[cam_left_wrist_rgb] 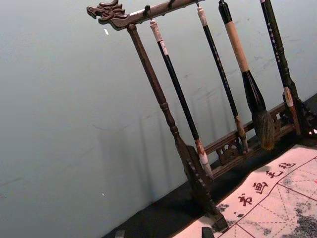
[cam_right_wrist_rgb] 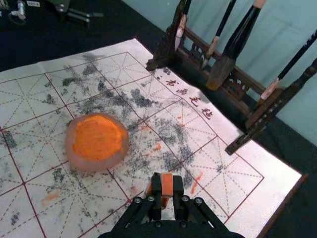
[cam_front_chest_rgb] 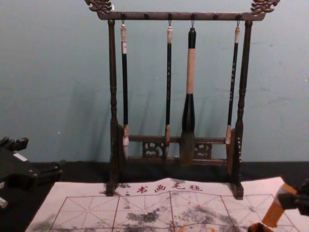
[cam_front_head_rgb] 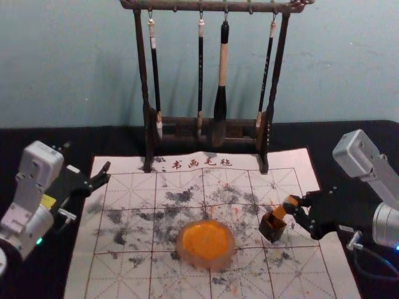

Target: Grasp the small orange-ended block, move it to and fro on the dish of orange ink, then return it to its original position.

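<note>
Pinching tilted, orange, seemingly squared block [cam_front_head_rgb: 280, 212], right pincer [cam_front_head_rgb: 292, 204] near holder [cam_front_head_rgb: 272, 228]; left pincer [cam_front_head_rgb: 106, 174] spread at mat's edge [cam_front_head_rgb: 86, 218].

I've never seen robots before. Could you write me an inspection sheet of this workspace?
Surface: gridded sheet with dark smudges and some orange marks, on a black-covered table.
Job's things: orange-ended block held tilted, low end by the mouth of a small dark box; dish of orange ink nearby.
Clutter: rack with four hanging brushes.
Grippers: right gripper grips the block; left gripper, open, is by the sheet's left edge.
Cables: dark cable loops near the right wrist.
Surroundings: plain wall behind.
</note>
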Controlling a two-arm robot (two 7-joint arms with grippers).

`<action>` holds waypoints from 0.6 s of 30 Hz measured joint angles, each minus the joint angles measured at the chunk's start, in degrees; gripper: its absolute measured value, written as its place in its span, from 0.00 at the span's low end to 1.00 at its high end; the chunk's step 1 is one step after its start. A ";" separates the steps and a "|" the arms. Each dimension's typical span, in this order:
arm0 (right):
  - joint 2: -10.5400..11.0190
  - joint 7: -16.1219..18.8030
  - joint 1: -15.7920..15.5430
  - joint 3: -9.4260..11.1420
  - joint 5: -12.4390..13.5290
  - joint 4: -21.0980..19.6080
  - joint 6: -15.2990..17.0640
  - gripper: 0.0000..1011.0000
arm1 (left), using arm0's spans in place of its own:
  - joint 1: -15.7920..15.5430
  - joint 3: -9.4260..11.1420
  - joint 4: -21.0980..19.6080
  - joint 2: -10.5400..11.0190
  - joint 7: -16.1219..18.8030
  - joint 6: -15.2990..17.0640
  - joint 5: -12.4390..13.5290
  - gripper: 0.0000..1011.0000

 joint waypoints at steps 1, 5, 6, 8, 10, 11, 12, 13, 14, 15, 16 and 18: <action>0.00 0.00 -0.06 0.02 0.03 0.03 0.06 0.10 | 0.00 0.00 0.00 0.00 0.00 0.00 0.00 0.99; -0.01 0.01 -0.29 0.07 0.12 0.23 0.30 0.10 | 0.00 0.00 0.00 0.00 0.00 0.00 0.00 0.99; -0.02 0.02 -0.31 0.07 0.13 0.27 0.32 0.10 | 0.00 0.00 0.00 0.00 0.00 0.00 0.00 0.99; -0.07 0.07 -0.34 0.07 0.15 0.36 0.36 0.10 | 0.00 0.00 0.00 0.00 0.00 0.00 0.00 0.99; -0.12 0.13 -0.34 0.03 0.16 0.44 0.38 0.10 | 0.00 0.00 0.00 0.00 0.00 0.00 0.00 0.99; -0.14 0.16 -0.33 0.00 0.16 0.47 0.39 0.10 | 0.00 0.00 0.00 0.00 0.00 0.00 0.00 0.99; -0.17 0.26 -0.27 -0.08 0.15 0.54 0.43 0.10 | 0.00 0.00 0.00 0.00 0.00 0.00 0.01 0.99; -0.19 0.30 -0.24 -0.12 0.14 0.58 0.45 0.10 | 0.00 0.00 0.00 0.00 0.00 0.00 0.01 0.99; -0.21 0.34 -0.21 -0.18 0.14 0.62 0.48 0.10 | 0.00 0.00 0.00 0.00 0.00 0.00 0.00 0.99; -0.25 0.40 -0.18 -0.24 0.13 0.66 0.51 0.10 | 0.00 0.00 0.00 0.00 0.00 0.00 0.00 0.99; -0.31 0.48 -0.10 -0.37 0.12 0.76 0.56 0.10 | 0.00 0.00 0.00 0.00 0.00 0.00 0.00 0.99; -0.37 0.53 0.00 -0.52 0.10 0.89 0.62 0.10 | 0.00 0.00 0.00 0.00 0.00 0.00 0.00 0.99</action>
